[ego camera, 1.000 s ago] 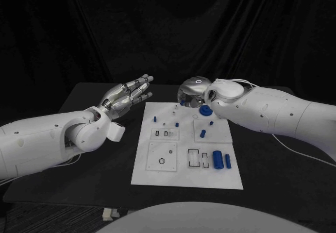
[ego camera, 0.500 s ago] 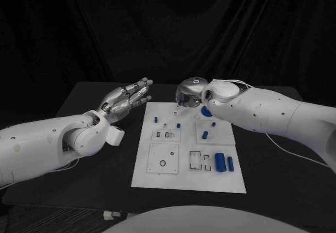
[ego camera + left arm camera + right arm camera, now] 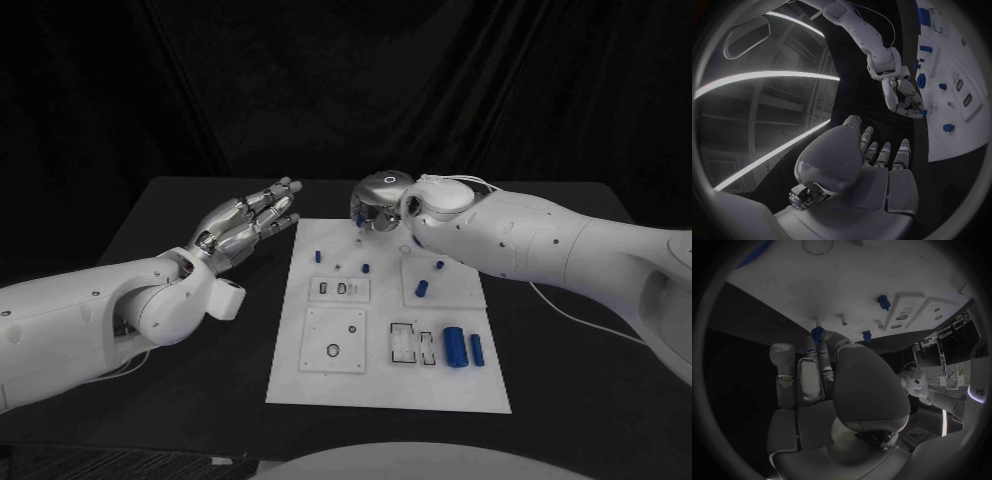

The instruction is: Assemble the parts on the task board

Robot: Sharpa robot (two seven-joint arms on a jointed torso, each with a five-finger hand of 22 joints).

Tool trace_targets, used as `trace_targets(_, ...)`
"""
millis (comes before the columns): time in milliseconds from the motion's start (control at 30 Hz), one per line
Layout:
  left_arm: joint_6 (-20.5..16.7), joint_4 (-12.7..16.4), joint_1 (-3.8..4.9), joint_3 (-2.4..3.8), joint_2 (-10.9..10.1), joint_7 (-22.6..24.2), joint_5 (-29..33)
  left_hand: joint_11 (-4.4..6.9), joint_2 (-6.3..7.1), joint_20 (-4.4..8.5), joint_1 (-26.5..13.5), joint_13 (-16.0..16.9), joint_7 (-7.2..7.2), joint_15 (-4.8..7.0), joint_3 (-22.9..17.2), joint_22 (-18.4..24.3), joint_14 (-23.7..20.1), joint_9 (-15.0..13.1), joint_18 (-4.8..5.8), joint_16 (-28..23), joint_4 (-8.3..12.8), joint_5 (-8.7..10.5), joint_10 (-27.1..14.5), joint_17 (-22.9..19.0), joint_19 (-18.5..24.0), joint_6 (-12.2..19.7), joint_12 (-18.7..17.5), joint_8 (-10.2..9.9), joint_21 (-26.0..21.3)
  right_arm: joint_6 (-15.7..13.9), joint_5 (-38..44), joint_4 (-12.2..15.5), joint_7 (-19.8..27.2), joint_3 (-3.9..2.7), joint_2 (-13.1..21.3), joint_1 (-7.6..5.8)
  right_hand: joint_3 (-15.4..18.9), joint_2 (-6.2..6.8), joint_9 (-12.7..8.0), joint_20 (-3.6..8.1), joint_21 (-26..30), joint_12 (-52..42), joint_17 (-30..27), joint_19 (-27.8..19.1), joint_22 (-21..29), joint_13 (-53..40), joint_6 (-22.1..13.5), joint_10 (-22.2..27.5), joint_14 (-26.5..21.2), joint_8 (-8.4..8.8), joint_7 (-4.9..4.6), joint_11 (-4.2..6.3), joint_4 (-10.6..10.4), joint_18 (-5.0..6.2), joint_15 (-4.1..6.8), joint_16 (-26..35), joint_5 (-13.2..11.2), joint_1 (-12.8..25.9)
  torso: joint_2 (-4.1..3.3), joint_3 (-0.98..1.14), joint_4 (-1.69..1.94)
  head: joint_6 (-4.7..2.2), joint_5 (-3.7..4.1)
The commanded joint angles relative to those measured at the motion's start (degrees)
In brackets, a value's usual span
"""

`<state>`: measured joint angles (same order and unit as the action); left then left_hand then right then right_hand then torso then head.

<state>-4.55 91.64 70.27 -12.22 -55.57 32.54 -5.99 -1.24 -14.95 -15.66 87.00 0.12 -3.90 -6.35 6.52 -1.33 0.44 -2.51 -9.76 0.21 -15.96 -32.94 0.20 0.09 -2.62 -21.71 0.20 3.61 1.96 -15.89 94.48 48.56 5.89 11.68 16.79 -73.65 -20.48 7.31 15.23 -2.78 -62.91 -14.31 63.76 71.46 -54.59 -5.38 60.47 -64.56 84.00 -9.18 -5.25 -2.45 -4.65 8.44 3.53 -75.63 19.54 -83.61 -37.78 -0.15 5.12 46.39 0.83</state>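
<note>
Lying flat on the table (image 3: 188,200): white board (image 3: 378,385), long side running away from the robot. Sitting on the board's near right part: two blue cylinders (image 3: 453,346), side by side, next to rectangular slots (image 3: 410,342). Standing farther up the board: several small blue pegs (image 3: 421,289), one beside a pair of small slots (image 3: 339,288).

Hovering left of the board's far corner: left hand (image 3: 245,220), fingers (image 3: 277,197) extended and slightly apart, holding nothing.

Reaching down over the board's far edge: right hand (image 3: 378,203). Pinching between fingertips (image 3: 819,340), seen from the right wrist: small blue part (image 3: 817,331), at or just above the board's surface near two pale studs (image 3: 842,318); contact with the board, cannot tell. Showing from the left wrist: the same right hand (image 3: 903,95), fingers curled toward the board edge.
</note>
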Motion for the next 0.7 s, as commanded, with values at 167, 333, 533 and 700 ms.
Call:
trace_targets(167,-0.4,0.0,0.2,0.07,0.1,1.1,-0.1,-0.49,0.26,-0.35,0.5,-0.1,-0.13,-0.48,-0.3,-0.1,-0.1,-0.1,-0.6,0.0,0.1,-0.21,0.0,0.1,-0.1,-0.4,-0.1,0.2,0.2,1.1,0.0,-0.5,-0.9,0.08,-0.3,0.09,-0.5,-0.16,0.1,-0.31,-0.2,0.6,-0.2,-0.2,-0.3,0.1,-0.7,-0.1,0.2,0.46,-0.1,-0.13,0.2,-0.76,-0.42,0.3,-0.4,-0.6,-0.59,-0.05,0.5,-0.25,0.51)
trace_targets(333,-0.4,-0.1,0.2,0.07,0.1,1.2,-0.1,-0.54,0.25,-0.39,0.5,0.0,-0.17,-0.57,-0.3,-0.1,0.0,-0.1,-0.6,0.0,0.1,-0.23,0.0,0.1,-0.2,-0.3,-0.1,0.2,0.3,1.6,0.0,-0.7,-1.2,0.08,-0.4,0.12,-0.6,-0.16,0.1,-0.33,-0.2,0.7,-0.3,-0.2,-0.3,0.1,-0.7,0.0,0.2,0.54,-0.08,-0.13,0.3,-0.76,-0.43,0.4,-0.3,-0.7,-0.54,-0.12,0.57,-0.16,0.58)
trace_targets(533,-0.3,-0.1,0.2,0.07,0.1,1.2,-0.1,-0.58,0.24,-0.43,0.5,0.0,-0.21,-0.66,-0.4,-0.1,0.1,0.0,-0.6,0.1,0.0,-0.24,0.0,0.2,-0.2,-0.3,-0.1,0.2,0.3,1.5,0.0,-0.6,-1.4,0.08,-0.2,0.13,-0.6,-0.11,0.1,-0.36,-0.2,0.9,-0.4,-0.3,-0.4,0.2,-0.9,0.1,0.1,0.67,-0.11,-0.18,0.3,-0.76,-0.45,0.4,-0.3,-0.7,-0.32,-0.16,0.54,0.17,0.46)
trace_targets(700,-0.3,-0.3,0.2,0.07,0.1,1.2,-0.1,-0.61,0.24,-0.46,0.5,0.0,-0.23,-0.73,-0.4,-0.1,0.2,0.0,-0.6,0.2,0.0,-0.24,0.0,0.2,-0.3,-0.3,-0.1,0.2,0.4,-0.1,0.0,-0.2,-1.1,0.08,0.4,0.13,-0.7,-0.19,0.2,-0.41,-0.5,0.9,-0.1,-0.2,-0.9,0.1,-0.7,-0.3,0.1,0.65,-0.24,-0.19,0.4,-0.84,-0.5,0.3,0.0,-0.7,-0.14,-0.2,0.55,0.44,0.39)
